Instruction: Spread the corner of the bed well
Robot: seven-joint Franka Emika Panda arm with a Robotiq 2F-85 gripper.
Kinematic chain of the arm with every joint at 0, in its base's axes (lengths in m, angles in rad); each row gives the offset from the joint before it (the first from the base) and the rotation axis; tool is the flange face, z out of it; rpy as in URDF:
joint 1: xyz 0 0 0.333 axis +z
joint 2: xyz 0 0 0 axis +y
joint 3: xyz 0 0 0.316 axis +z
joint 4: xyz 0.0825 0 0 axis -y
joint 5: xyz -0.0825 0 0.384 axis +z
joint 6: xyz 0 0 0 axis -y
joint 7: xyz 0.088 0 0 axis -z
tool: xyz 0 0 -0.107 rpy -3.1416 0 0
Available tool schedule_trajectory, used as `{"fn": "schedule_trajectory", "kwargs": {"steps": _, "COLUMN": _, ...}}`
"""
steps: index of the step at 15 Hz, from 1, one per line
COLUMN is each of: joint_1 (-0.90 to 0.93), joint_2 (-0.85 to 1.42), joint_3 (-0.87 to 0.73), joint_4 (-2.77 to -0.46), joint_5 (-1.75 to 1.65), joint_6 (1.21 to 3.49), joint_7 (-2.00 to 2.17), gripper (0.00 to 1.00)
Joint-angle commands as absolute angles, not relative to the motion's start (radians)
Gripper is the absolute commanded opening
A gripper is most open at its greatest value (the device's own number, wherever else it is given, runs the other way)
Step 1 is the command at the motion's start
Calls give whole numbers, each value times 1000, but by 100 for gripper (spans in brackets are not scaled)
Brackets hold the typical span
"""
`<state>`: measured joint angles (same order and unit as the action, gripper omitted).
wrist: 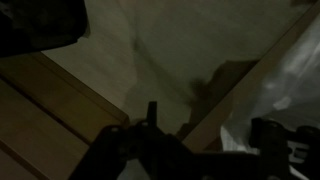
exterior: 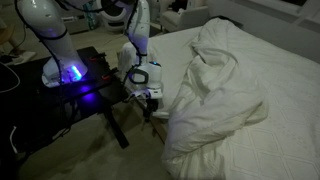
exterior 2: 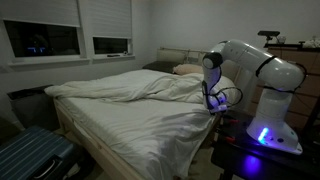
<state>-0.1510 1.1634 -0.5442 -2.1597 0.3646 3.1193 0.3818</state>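
Dim bedroom; the bed (exterior: pixel 280 70) is filling most of both exterior views. The corner (exterior: pixel 205 125) is lying bunched, draping over the mattress edge. The gripper (exterior: pixel 150 97) is hanging low just beside it. Its fingers are spread.

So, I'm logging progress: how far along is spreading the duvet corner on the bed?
Done: little, the duvet lies bunched on the bed. In hand: the gripper hangs beside the bed's edge, apparently holding nothing. Left: pulling the corner out flat.
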Motion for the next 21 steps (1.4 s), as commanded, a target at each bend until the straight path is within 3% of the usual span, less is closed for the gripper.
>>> {"fn": "schedule_trajectory", "kwargs": {"steps": 1, "joint_1": -155, "joint_2": 1124, "joint_3": -568, "joint_4": -2204, "joint_5": 376, "joint_6": 2970, "joint_7": 413, "gripper": 100}}
{"fn": "schedule_trajectory", "kwargs": {"steps": 4, "joint_1": -195, "joint_2": 1051, "joint_3": -562, "joint_4": -2210, "joint_5": 380, "joint_6": 2907, "joint_7": 439, "gripper": 100}}
{"fn": "schedule_trajectory", "kwargs": {"steps": 10, "joint_1": -326, "joint_2": 909, "joint_3": -476, "joint_4": -2258, "joint_5": 396, "joint_6": 3006, "joint_7": 407, "gripper": 100}}
{"fn": "schedule_trajectory", "kwargs": {"steps": 21, "joint_1": -610, "joint_2": 839, "joint_3": -158, "joint_4": -2284, "joint_5": 381, "joint_6": 3361, "joint_7": 386, "gripper": 100}}
